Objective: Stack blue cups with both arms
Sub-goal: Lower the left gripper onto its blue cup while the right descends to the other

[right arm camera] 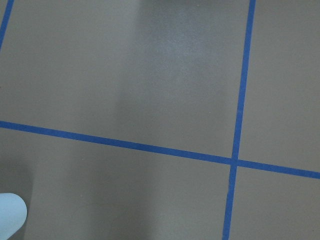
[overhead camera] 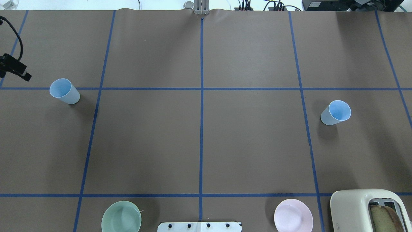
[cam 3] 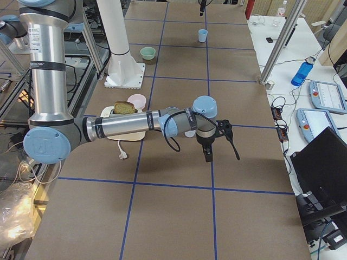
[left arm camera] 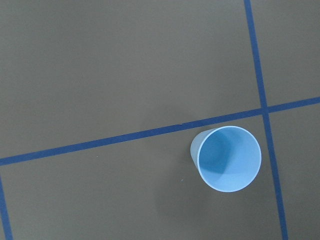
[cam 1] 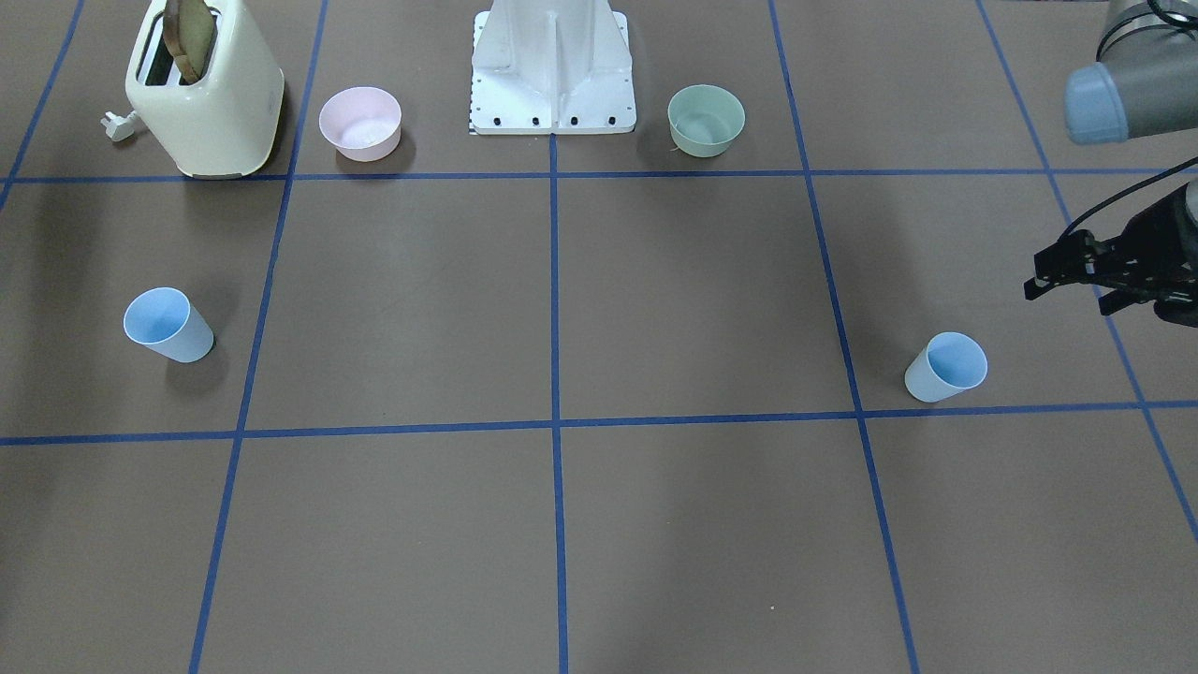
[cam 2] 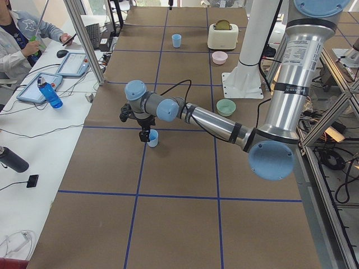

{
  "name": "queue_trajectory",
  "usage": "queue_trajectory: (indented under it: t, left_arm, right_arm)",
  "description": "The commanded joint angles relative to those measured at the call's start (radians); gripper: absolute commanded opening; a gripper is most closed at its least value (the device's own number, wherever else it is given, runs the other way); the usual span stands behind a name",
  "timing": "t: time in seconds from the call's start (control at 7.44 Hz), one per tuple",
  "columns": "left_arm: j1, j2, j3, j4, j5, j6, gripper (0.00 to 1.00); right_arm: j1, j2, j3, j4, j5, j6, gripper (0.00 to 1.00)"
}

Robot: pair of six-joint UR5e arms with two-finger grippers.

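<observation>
Two light-blue cups stand upright and far apart on the brown table. One cup (cam 1: 945,367) is on my left side; it also shows in the overhead view (overhead camera: 64,91) and the left wrist view (left arm camera: 227,157). My left gripper (cam 1: 1067,292) hovers above and just outward of it, fingers apart and empty. The other cup (cam 1: 168,325) stands on my right side and shows in the overhead view (overhead camera: 335,112). My right gripper (cam 3: 209,154) shows only in the exterior right view, well above the table near that cup. I cannot tell if it is open or shut.
A cream toaster (cam 1: 206,94) with a bread slice, a pink bowl (cam 1: 360,124) and a green bowl (cam 1: 707,120) stand near the white pedestal (cam 1: 552,70). A side table with tablets and a blue bottle (cam 2: 50,94) runs along the far edge.
</observation>
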Motion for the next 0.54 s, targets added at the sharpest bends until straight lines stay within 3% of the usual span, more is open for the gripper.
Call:
queue_trajectory:
  t: [0.0,0.27,0.4]
  left_arm:
    - [0.046,-0.021,0.048,-0.058,0.003,-0.025,0.98]
    - [0.079,-0.045,0.162,-0.230,0.003,-0.115,0.98]
    - [0.079,-0.048,0.171,-0.238,0.003,-0.120,0.98]
  right_arm:
    - [-0.034,-0.005,0.012,0.018,0.105,0.042,1.00]
    - [-0.123,-0.048,0.024,0.172,0.111,0.102,0.99]
    - [-0.158,-0.050,0.030,0.215,0.111,0.148,0.99]
